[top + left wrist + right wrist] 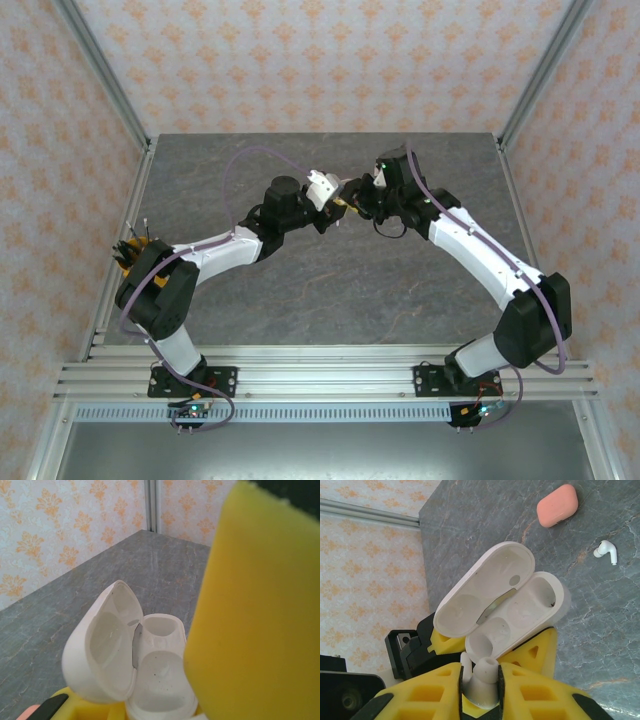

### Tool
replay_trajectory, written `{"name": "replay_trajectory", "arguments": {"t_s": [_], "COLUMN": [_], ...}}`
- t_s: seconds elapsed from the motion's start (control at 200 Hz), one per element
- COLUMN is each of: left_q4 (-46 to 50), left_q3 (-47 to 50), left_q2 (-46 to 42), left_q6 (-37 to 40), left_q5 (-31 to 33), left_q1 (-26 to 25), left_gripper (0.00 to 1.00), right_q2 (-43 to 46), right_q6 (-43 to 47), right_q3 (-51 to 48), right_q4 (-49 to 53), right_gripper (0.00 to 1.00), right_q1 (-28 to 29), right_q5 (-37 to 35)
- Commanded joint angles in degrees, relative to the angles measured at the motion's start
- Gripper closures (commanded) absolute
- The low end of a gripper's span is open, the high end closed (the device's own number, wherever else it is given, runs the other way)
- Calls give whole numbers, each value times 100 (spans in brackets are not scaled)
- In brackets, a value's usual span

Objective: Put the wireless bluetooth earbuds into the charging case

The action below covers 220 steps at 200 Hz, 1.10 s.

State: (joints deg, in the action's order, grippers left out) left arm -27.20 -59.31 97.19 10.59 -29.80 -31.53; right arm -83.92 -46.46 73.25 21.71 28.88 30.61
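Right wrist view: pinching a white earbud [486,674] in the right gripper [480,692], pressed in on both flanks of the bud, rounded head forward. Straight ahead, just off the fingertips: the charging case [522,605], hinged open with the lid off to the left of the tool axis and both wells apparently empty. Clamped at its near end by the left gripper [490,647], yellow pads either side of the base; seems held up off the table [600,630] rather than resting on it. Runs its long axis forward and to the right of the tool, so nearest well right at the tips, second well further out. Can't confirm stem roll, partly hidden behind the left-side finger. Left wrist view: same open case [160,675] low between the pads, wells facing the camera, nothing seated. Top external: grippers nose to nose, almost touching. Far forward-right of the tool, on the table: a loose white earbud [606,551] and a coral case [558,505], well apart from the held case. Looks like a short forward push by the right arm; worth watching stem alignment to the near well.
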Motion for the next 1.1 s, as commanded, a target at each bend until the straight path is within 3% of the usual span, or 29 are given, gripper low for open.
{"name": "replay_trajectory", "arguments": {"t_s": [0.0,1.096], "left_q4": [-366,-451], "left_q3": [-263,-134], "left_q2": [11,40], "left_q6": [7,-48], "left_q5": [-34,-105], "left_q1": [-42,-44], "left_gripper": [100,100], "right_q2": [155,513], "right_q6": [-3,-161], "right_q3": [137,128], "right_q4": [325,342], "right_gripper": [77,82], "right_q1": [118,-304], "right_q5": [10,-93]}}
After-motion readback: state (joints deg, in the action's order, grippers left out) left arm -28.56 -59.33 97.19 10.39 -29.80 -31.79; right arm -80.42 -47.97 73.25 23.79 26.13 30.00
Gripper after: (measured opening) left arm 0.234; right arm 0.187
